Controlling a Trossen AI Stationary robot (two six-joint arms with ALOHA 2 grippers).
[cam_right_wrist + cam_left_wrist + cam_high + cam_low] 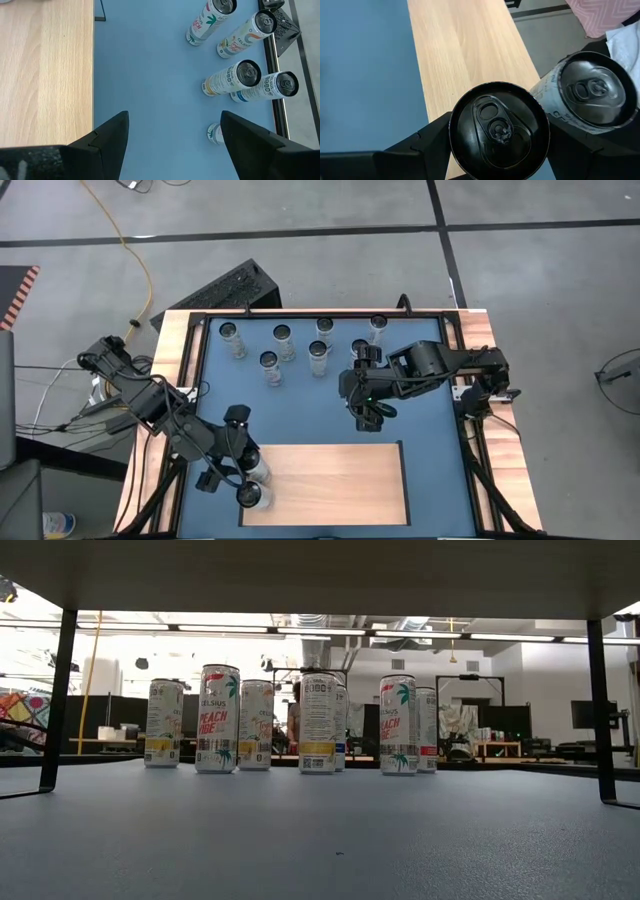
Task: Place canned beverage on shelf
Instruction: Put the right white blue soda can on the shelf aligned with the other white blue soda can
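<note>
— High view first: where are your hands?

— My left hand sits at the left end of the shelf, closed around a dark-topped can. A second can stands just beside it at the shelf's left edge. My right hand hovers over the blue table, between the shelf and a group of upright cans at the far side.

— And the low view?

— Neither hand shows there. Seven or so cans stand in a loose row across the table, with the room behind them.

— Left wrist view?

— My fingers press both sides of the black-topped can, which is over the pale wood of the shelf. The other can, silver-topped, stands close beside it.

— Right wrist view?

— My fingers stand wide apart and hold nothing. Blue table lies between them, the shelf on one side, five cans on the other.
</note>
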